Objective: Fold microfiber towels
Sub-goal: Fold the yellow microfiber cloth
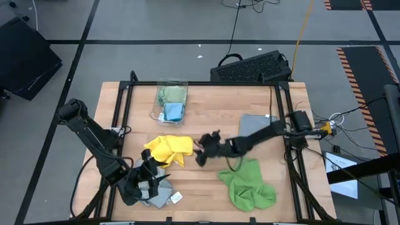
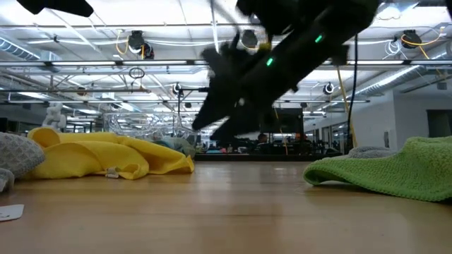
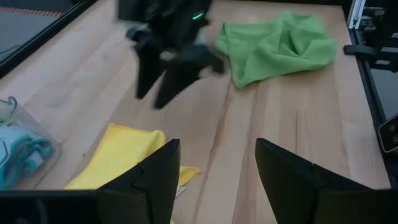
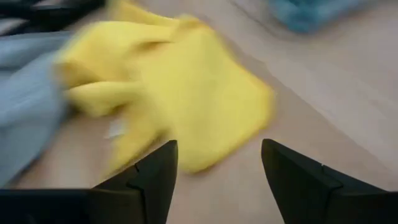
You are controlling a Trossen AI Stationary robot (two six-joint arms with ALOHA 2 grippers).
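Observation:
A crumpled yellow towel [image 1: 169, 150] lies on the wooden table left of centre. My right gripper [image 1: 203, 154] hangs open just to its right, fingers pointing at it, clear of the table [image 2: 219, 120]. In the right wrist view the yellow towel [image 4: 168, 93] lies ahead of the open fingers, with nothing between them. My left gripper [image 1: 153, 170] stands open at the near left, over a grey towel [image 1: 161, 195] with a white tag. A bright green towel [image 1: 247, 184] lies bunched at the near right. A second grey towel [image 1: 255, 124] lies flat under the right arm.
A clear plastic bin [image 1: 172, 100] at the far middle holds a pale green and a light blue towel. Black frame rails run along the table's left and right edges. Bare wood [image 1: 200, 187] lies between the grey and green towels at the near middle.

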